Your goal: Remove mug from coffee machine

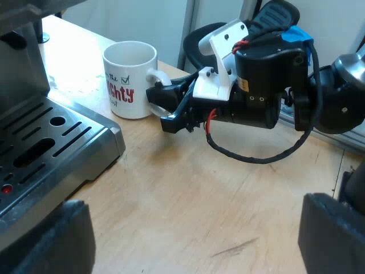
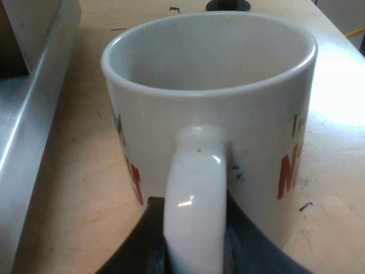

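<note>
A white mug (image 1: 130, 80) with red lettering stands upright on the wooden table, just beside the espresso machine's drip tray (image 1: 45, 142). My right gripper (image 1: 166, 108) reaches in at the mug's handle (image 1: 158, 77). In the right wrist view the mug (image 2: 211, 103) is empty, and its handle (image 2: 197, 188) sits between the two black fingers (image 2: 140, 240) of my right gripper (image 2: 195, 234), which is shut on it. My left gripper (image 1: 194, 240) hovers over bare table short of the mug, fingers (image 1: 57, 240) wide apart, holding nothing.
The machine's steel base (image 2: 25, 125) runs close along one side of the mug. The slotted drip tray has a small red dot (image 1: 7, 189). A black chair (image 1: 199, 40) stands beyond the table edge. A small dark round object (image 2: 228, 5) lies past the mug.
</note>
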Controlling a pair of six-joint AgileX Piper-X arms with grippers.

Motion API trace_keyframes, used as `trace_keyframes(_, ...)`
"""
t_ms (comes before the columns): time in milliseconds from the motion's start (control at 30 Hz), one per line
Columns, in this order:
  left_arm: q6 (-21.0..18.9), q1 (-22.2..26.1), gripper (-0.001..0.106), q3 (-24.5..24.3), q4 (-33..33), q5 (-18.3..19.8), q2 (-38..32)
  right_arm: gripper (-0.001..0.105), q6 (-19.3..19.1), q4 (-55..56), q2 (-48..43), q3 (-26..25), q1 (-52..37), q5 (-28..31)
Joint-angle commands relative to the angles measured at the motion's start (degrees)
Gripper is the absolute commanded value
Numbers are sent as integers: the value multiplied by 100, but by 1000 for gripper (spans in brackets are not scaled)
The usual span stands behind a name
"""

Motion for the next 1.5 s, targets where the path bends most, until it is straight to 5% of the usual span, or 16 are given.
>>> trace_keyframes(33, 11, -25, 79, -37, -45, -64, 16, 5, 21, -11, -28, 29, 1, -3)
trace_keyframes(200, 11, -25, 79, -37, -45, -64, 16, 43, 55, 230, -28, 29, 77, -3)
trace_keyframes(300, 11, -25, 79, -37, -45, -64, 16, 57, 55, 574, -93, 29, 120, -3)
trace_keyframes(833, 11, -25, 79, -37, -45, -195, 16, 58, 467, 5602, -2795, -214, 180, -470)
trace_keyframes(1200, -249, -25, 79, -37, 613, -790, 16, 58, 809, 9556, -4282, -1439, 180, -1197)
trace_keyframes(1500, -383, 66, 79, -394, 1417, -1023, 16, 58, 835, 11137, -4507, -2505, 180, -1276)
